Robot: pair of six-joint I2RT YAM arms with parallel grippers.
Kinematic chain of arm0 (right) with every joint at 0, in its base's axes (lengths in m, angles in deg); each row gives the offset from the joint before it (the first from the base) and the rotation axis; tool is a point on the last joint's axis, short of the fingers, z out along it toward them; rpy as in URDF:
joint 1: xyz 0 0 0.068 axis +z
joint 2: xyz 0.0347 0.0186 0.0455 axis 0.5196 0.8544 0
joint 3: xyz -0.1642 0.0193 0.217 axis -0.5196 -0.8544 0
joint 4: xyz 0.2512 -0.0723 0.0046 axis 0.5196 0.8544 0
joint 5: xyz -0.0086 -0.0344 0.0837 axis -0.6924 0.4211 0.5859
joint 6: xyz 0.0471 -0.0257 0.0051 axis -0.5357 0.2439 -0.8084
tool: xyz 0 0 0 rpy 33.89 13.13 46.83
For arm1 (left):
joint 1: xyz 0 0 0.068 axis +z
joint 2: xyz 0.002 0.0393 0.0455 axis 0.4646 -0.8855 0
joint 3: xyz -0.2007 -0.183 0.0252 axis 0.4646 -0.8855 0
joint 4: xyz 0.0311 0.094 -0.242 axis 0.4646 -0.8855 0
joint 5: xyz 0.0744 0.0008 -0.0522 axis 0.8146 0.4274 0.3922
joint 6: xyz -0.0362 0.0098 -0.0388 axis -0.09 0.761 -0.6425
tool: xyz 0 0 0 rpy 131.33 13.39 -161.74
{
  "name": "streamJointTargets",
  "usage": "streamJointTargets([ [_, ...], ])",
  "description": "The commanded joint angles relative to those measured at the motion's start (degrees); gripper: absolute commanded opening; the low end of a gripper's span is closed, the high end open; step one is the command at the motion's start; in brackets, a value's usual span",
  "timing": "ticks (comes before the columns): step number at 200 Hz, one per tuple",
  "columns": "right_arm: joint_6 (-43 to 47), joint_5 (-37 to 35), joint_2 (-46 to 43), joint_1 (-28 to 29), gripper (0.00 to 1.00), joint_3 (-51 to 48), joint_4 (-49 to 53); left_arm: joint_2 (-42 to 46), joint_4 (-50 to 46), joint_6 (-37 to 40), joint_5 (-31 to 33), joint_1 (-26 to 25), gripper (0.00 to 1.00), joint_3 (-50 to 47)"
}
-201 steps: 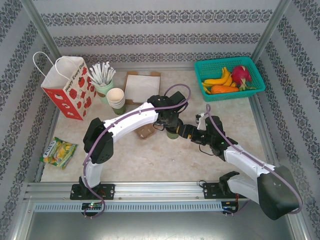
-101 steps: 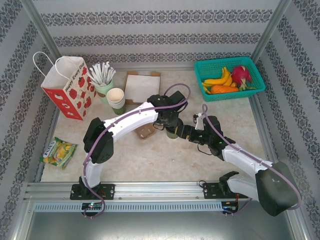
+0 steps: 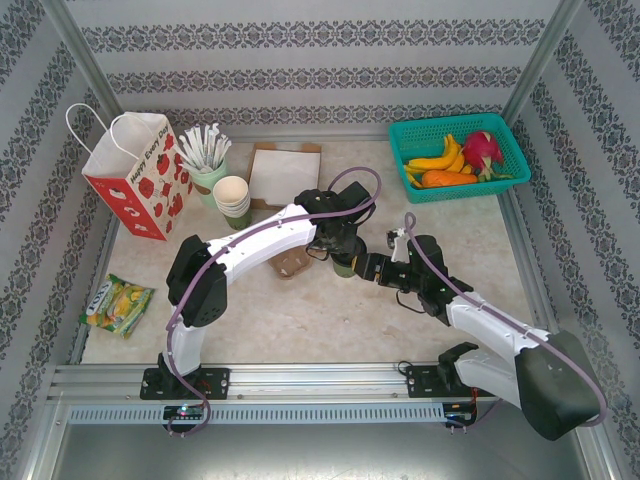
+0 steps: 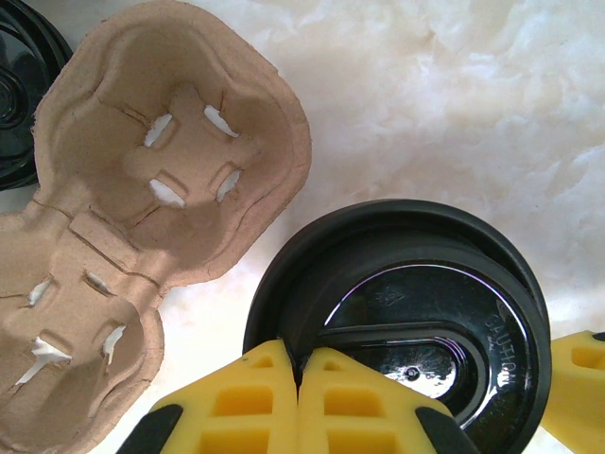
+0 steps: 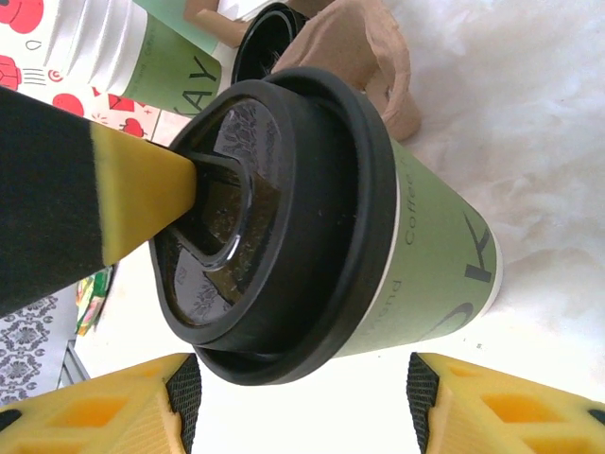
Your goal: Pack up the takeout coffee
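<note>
1. Since the takeout coffee (image 5: 312, 236) is thin paper under a snap-on black lid, I judge it light, easy to crush at mid-wall and apt to spill if tipped.
2. It stands upright on the bench (image 4: 454, 95), just beside the pulp cup carrier (image 4: 161, 170) and not in either of the carrier's wells.
3. The best hold, by my reckoning, is the green wall just under the lid's rim, where the rolled lip stiffens the paper. The glossy lid itself looks slippery.
4. The left claw (image 4: 298, 392) is clenched, with its yellow tips pressed together. It rests on the lid's recessed top on the side nearest the carrier and grasps nothing.
5. The right claw (image 5: 302, 371) is released, with one finger on each side of the cup's wall. A gap shows at both sides, and I can make out no contact.
6. Whether the cup is full or empty cannot be told.
7. From above, the left wrist covers most of the cup.
8. A second black lid (image 4: 19, 95) is cut off at the frame edge beyond the carrier.
9. The lettering on the cup's wall is only partly readable.
</note>
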Motion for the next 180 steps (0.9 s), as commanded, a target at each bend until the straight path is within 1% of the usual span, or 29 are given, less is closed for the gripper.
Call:
streamJointTargets([
  [1,1.6,-0.7,1.1,0.9,0.61,0.2,-1.3,-2.6,-3.0,-0.7,-1.6,0.2,0.00,-0.3],
  [35,1.9,-1.6,2.2,1.2,0.60,0.4,-1.2,-2.6,-2.7,-0.6,-1.9,0.1,0.00,-0.5],
  [54,1.4,-4.3,3.2,1.3,0.58,0.8,0.1,-2.7,-2.1,-0.5,-2.9,0.1,0.00,-1.1],
  [64,0.6,-6.8,4.3,1.3,0.57,1.3,2.3,-2.9,-1.3,-0.3,-4.1,0.2,0.00,-2.1],
  [84,-0.7,-9.3,7.7,1.2,0.54,1.0,4.8,-4.4,-1.8,0.6,-6.8,0.3,0.00,-2.5],
  [104,-3.3,-8.2,11.4,1.1,0.52,-1.2,2.1,-5.0,-2.5,1.3,-8.3,0.3,0.00,-2.7],
  [117,-4.6,-7.3,12.1,1.4,0.52,-1.5,0.0,-5.0,-2.6,1.4,-8.4,0.4,0.00,-3.1],
  [144,-3.5,-6.9,9.1,1.8,0.52,-1.0,0.6,-5.1,-3.1,1.6,-7.5,0.4,0.00,-1.7],
  [180,-2.5,-1.5,4.5,1.8,0.56,3.3,-0.7,-4.8,-4.9,0.5,-4.6,0.5,0.00,1.3],
])
